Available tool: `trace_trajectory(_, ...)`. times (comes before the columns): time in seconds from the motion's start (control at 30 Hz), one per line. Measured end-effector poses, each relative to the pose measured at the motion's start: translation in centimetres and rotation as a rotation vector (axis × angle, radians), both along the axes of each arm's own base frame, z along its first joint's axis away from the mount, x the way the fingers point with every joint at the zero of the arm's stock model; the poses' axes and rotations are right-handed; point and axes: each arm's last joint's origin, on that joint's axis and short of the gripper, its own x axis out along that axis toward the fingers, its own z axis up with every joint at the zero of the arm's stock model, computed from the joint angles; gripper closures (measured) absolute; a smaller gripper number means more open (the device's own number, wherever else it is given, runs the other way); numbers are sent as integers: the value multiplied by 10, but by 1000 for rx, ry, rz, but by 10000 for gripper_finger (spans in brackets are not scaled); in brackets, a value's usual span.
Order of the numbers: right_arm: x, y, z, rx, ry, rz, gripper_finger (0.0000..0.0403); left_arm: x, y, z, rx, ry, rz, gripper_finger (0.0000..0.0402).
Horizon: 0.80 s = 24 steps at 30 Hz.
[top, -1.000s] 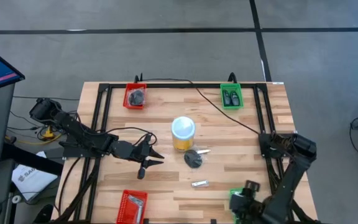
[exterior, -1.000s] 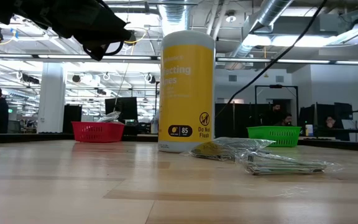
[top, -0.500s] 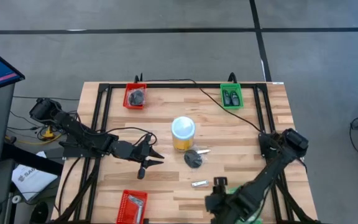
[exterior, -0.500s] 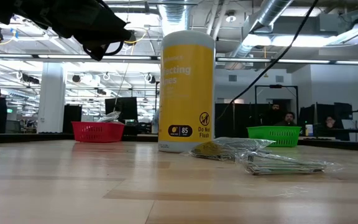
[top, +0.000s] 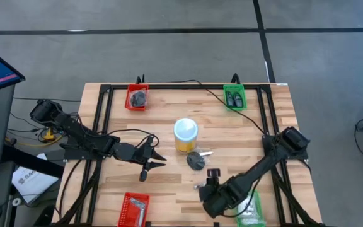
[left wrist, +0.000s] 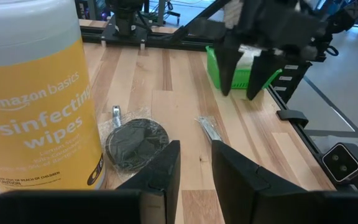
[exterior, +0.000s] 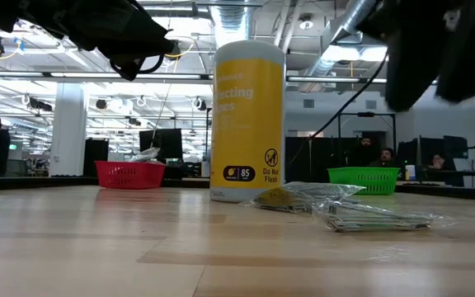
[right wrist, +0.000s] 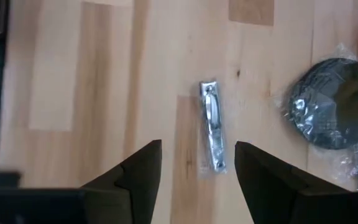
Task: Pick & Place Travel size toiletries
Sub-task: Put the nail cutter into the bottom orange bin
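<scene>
A silvery nail clipper in a clear packet [right wrist: 213,134] lies flat on the wood near the table's near edge [top: 201,186]. A black round piece in a clear packet [top: 196,161] lies beside the yellow wipes jar [top: 186,135]. My right gripper [right wrist: 197,146] is open and hovers above the clipper, one finger on either side, touching nothing. My left gripper [top: 151,162] is open and waits above the table's left half, pointing past the jar. In the left wrist view the black piece [left wrist: 132,143] and the clipper [left wrist: 209,129] lie ahead of its fingers.
Trays sit at the corners: a far red tray [top: 137,98] with a black piece, a far green tray [top: 234,98] with small dark bottles, a near red tray [top: 134,208] and a near green tray [top: 251,205] with white packets. A black cable runs across the far half.
My right arm has swung from the near green tray toward the table's left, and its gripper now stands above the clipper. In the low view it has come into the picture at the upper right. The left arm has kept still.
</scene>
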Motion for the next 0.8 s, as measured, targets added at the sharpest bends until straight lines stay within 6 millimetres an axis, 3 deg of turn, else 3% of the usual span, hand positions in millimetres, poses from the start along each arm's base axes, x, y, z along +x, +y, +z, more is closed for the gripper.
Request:
trace_trajectory(0.3, 4, -24, -37, 3, -3, -32, 212, 0, 0, 0, 0, 0, 0, 318)
trace_trajectory(0.8, 13, -27, -45, 49, -69, -2, 223, 0, 0, 0, 0, 0, 0, 318)
